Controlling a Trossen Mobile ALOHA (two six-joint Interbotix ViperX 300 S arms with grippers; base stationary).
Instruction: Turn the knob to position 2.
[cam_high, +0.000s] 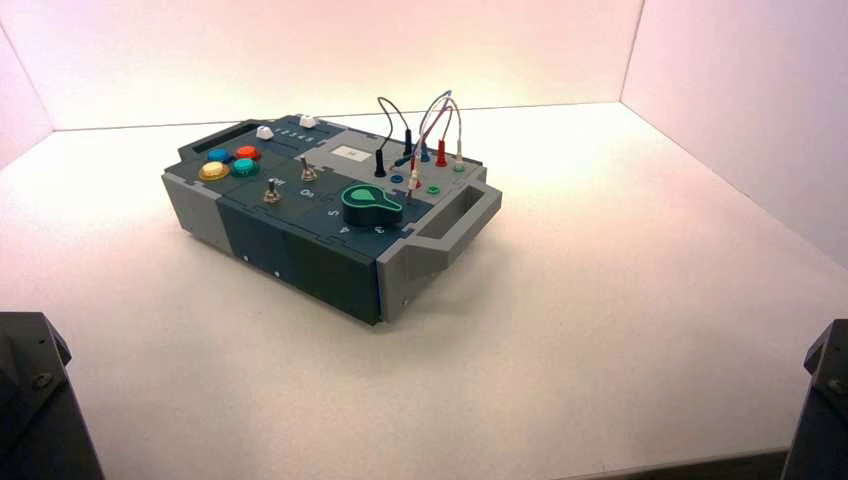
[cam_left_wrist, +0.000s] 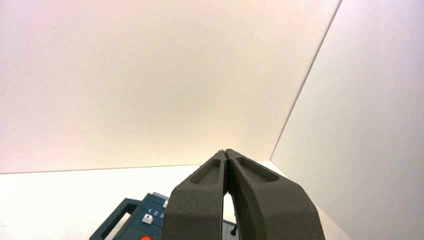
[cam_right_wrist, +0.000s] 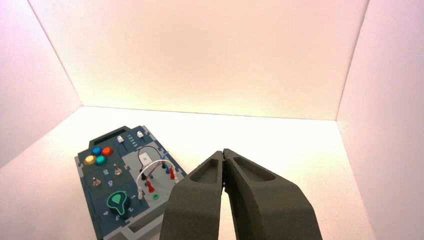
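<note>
You have both arms drawn back at the near edge of the desk, the left end effector and the right end effector each with fingertips together on nothing, well clear of the box. The knob sits near the box's right-hand handle, its nose toward that end. You'll probably want the right arm, since the knob lies on that side of the box, and you'll need its fingers apart to straddle the grip. Watch the wires looping up just beyond; a low sweep could snag them. The toggle switches stand close too.
</note>
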